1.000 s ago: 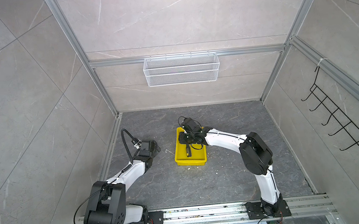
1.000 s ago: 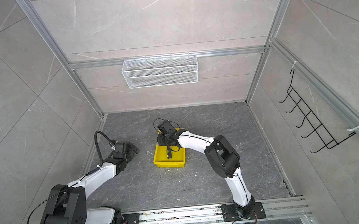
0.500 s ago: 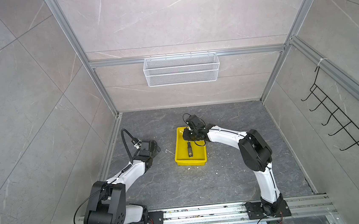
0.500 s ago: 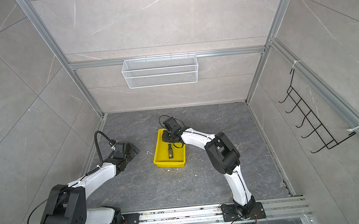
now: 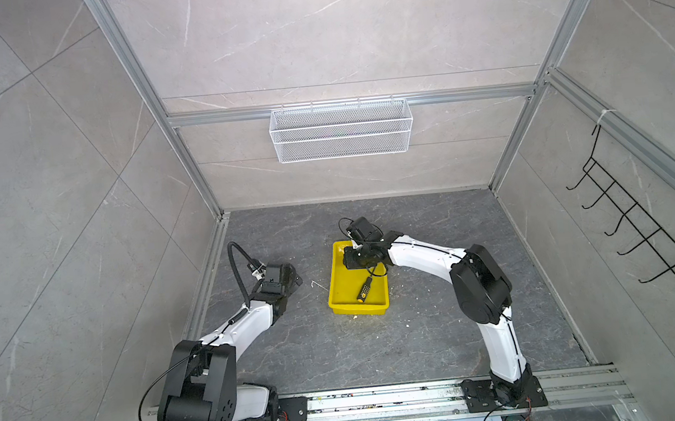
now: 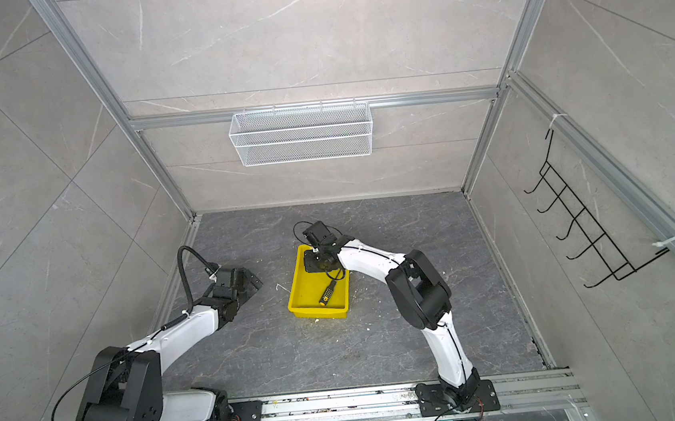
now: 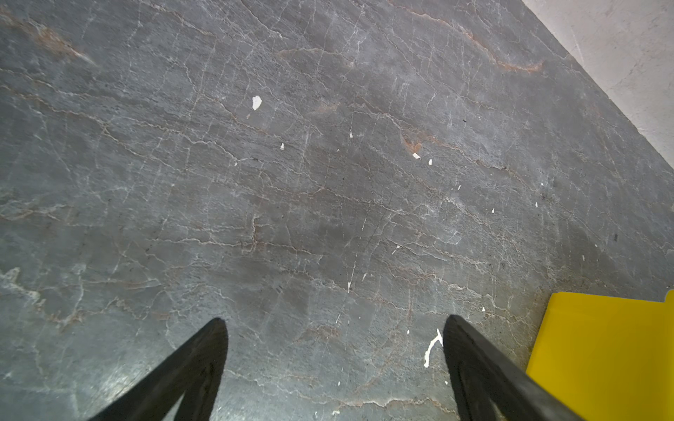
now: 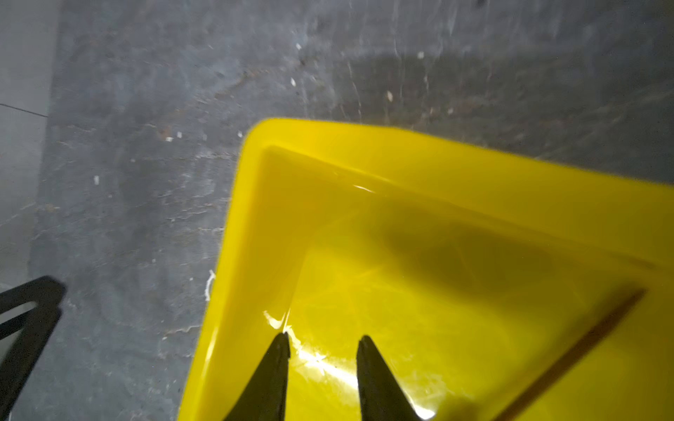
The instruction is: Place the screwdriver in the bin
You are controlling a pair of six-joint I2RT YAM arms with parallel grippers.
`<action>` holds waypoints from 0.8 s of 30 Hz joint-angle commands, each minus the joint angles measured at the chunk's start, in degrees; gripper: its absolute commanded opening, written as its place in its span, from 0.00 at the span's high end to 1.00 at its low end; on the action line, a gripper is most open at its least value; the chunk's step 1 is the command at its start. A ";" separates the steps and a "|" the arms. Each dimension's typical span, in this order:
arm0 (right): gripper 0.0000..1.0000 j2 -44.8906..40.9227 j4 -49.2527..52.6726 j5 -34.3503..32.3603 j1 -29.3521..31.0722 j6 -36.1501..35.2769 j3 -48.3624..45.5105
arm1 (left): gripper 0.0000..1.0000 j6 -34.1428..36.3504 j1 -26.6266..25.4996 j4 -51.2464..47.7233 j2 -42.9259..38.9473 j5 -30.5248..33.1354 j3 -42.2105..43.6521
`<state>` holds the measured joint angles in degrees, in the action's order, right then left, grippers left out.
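As seen in both top views, log screwdriver (image 5: 364, 291) (image 6: 327, 293) flat on bin (image 5: 359, 310) bottom, handle toward near wall, shaft toward far end. Log right gripper (image 8: 322, 342) above that far end, jaws slightly parted, gripping nothing, shaft off to one side and clear of fingertips (image 8: 277, 364). Log left gripper (image 7: 333, 324) spread wide over bare floor (image 7: 291, 182), near bin, empty. Judge screwdriver light, stiff, sturdy; expect rolling on glossy plastic and slipping along thin smooth shaft. If regrasping, pinch stubby dotted handle across its width from above; skip shaft. Judge placement done; mind rim when lifting out.
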<state>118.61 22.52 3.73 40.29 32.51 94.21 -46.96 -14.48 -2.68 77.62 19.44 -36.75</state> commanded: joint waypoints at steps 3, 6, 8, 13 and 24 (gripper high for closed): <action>0.43 -16.14 2.03 -21.74 -0.20 -7.62 -7.74 | 0.04 0.29 0.15 0.61 -1.28 1.08 -1.04; 0.29 -25.62 -3.40 -42.84 -2.64 -16.50 -21.10 | 0.03 -0.28 -0.04 1.43 -1.95 2.58 -0.34; 0.28 -32.14 -10.69 -40.62 -9.22 -23.37 -31.26 | 0.00 -0.28 -0.54 3.60 -2.05 3.94 0.49; 0.26 -43.21 -32.74 -33.38 -21.83 -30.51 -56.68 | 0.00 16.83 -1.20 13.55 -1.77 -5.23 0.01; 0.24 -35.17 -74.96 -32.25 -27.23 -31.95 -75.26 | 0.00 47.36 1.46 27.99 -5.71 13.36 8.59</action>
<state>80.95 -35.77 -30.09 15.20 1.52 20.99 -10.37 -14.55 14.35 74.48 28.40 -34.15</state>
